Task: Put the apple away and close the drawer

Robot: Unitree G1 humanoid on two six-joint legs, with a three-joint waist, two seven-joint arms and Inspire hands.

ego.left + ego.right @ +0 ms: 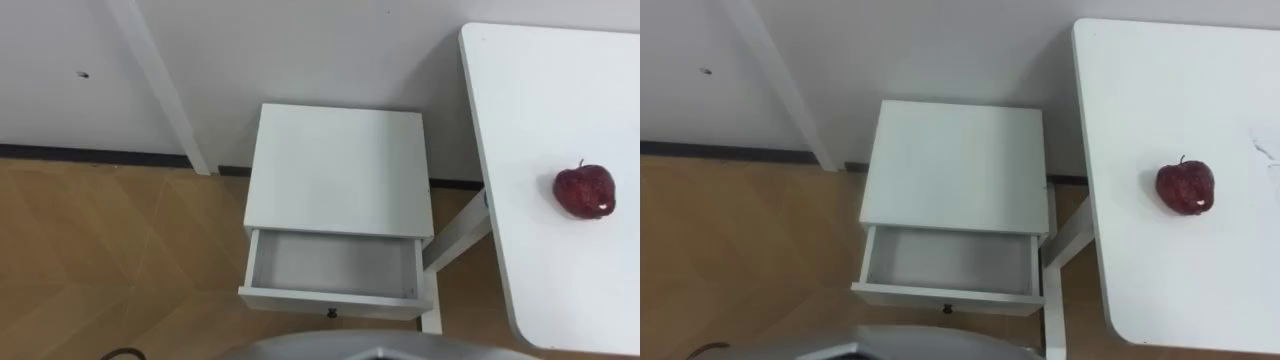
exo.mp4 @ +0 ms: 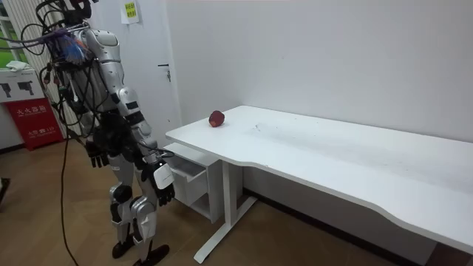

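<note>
The apple [image 1: 586, 191] is showing glossy dark red skin. The desk [image 1: 540, 120] and the cabinet [image 1: 340, 170] are looking smooth, matt white, like painted board. The floor [image 1: 100, 260] is showing wood-grain parquet with a faint sheen.

Bright, even room light; soft shadows.

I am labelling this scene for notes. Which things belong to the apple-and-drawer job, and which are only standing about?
Job:
apple, on the table
drawer, open and empty
cabinet

Standing about:
red sign
</note>
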